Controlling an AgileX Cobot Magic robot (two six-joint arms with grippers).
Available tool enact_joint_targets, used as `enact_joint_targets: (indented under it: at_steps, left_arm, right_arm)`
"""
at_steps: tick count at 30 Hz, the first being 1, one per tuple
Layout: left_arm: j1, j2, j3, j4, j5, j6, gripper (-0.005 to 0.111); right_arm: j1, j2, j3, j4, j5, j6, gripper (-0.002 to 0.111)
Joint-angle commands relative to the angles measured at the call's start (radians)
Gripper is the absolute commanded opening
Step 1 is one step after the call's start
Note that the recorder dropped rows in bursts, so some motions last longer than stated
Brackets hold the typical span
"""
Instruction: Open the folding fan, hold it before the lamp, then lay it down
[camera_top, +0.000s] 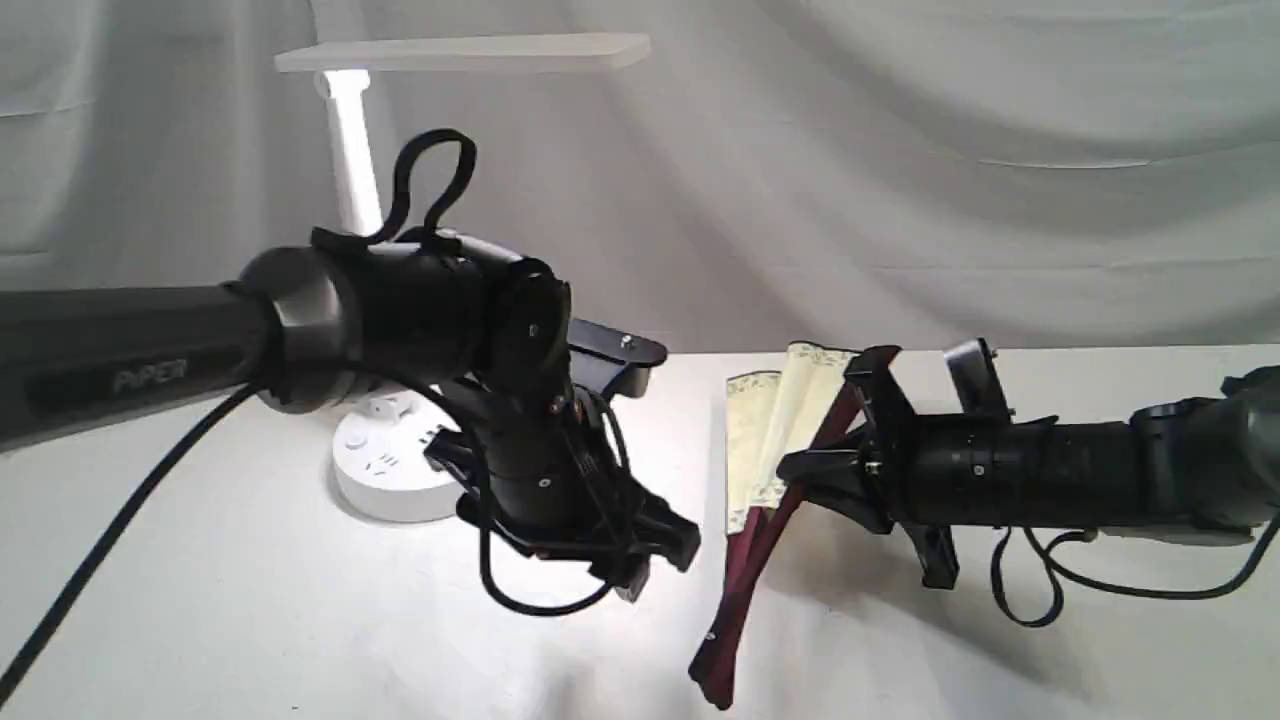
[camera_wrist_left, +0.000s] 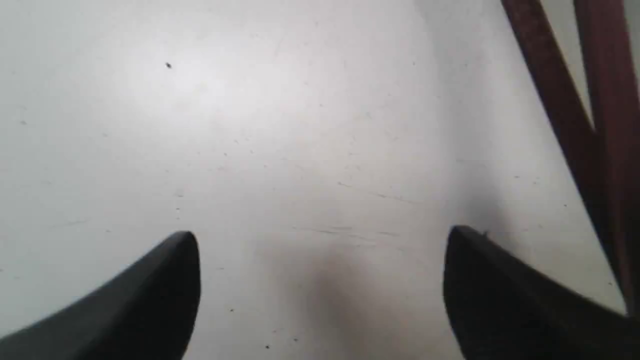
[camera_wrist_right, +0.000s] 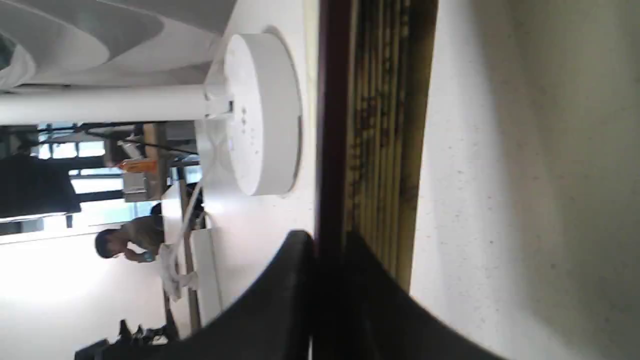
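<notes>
Right of centre, exterior view: folding fan (camera_top: 780, 420) barely spread, tilted, pivot end down by tabletop (camera_top: 250, 620). Your right fingers (camera_wrist_right: 280, 300) pinch its maroon outer rib; your left fingers (camera_wrist_left: 150, 300) wide, empty, near ribs. Step: opening. Next likely needs left grip on other rib, then spread.

Exterior low across the table (camera_top: 250, 600), wrist views close, all three share the folding fan (camera_top: 770, 430)

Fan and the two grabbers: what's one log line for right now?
folding fan: barely spread | right gripper: shut on its maroon rib | left gripper: open, empty, over table | lamp: upright at back
</notes>
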Motion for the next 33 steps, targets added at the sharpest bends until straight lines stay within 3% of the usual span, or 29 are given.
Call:
enact_joint_targets:
  at_steps: [1, 5, 11, 28, 33]
  left_arm:
    - [0.002, -0.056, 0.002, 0.015, -0.012, -0.002, 0.067]
    - [0.002, -0.114, 0.046, 0.015, -0.051, -0.004, 0.067]
    - [0.002, -0.218, 0.254, 0.003, -0.201, -0.022, 0.067]
    - [0.002, -0.571, 0.892, -0.001, -1.134, -0.022, 0.067]
    - [0.002, -0.574, 0.947, 0.032, -1.258, 0.083, 0.067]
  right_arm:
    - [-0.026, -0.003, 0.003, 0.014, 0.110, -0.034, 0.000]
    - [-0.030, -0.003, 0.003, 0.014, 0.152, -0.034, 0.000]
    - [-0.030, -0.003, 0.003, 0.014, 0.161, -0.034, 0.000]
    - [-0.030, -0.003, 0.003, 0.014, 0.226, -0.050, 0.000]
    - [-0.030, -0.003, 0.003, 0.014, 0.234, -0.052, 0.000]
